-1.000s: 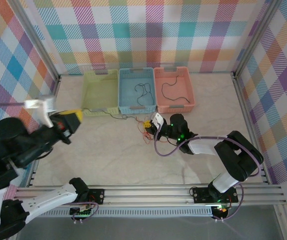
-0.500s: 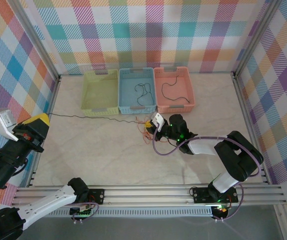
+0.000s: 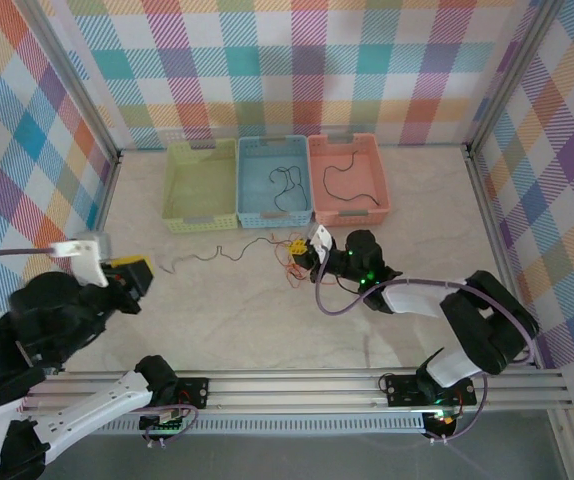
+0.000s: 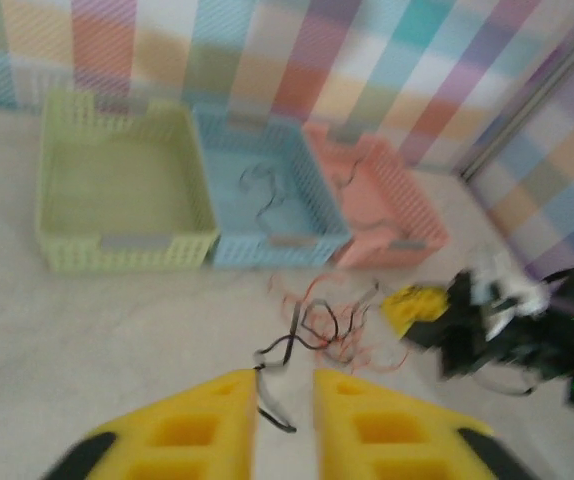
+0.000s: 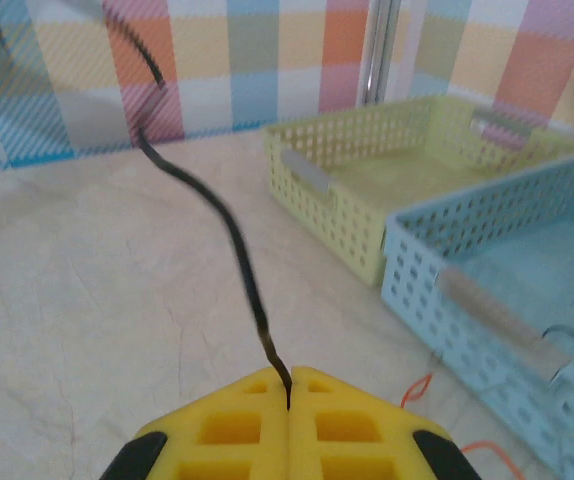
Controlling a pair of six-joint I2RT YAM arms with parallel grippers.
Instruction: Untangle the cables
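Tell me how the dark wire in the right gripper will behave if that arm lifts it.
Probably floppy: the dark wire bends in loose curves from the shut right gripper and is wavy in the air above the table. Likely very light, being thread-thin. It may drag the orange-red wire beside the gripper, since they look tangled there.

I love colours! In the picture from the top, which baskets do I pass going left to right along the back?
Yellow-green plastic basket → light blue plastic basket → salmon-pink plastic basket.
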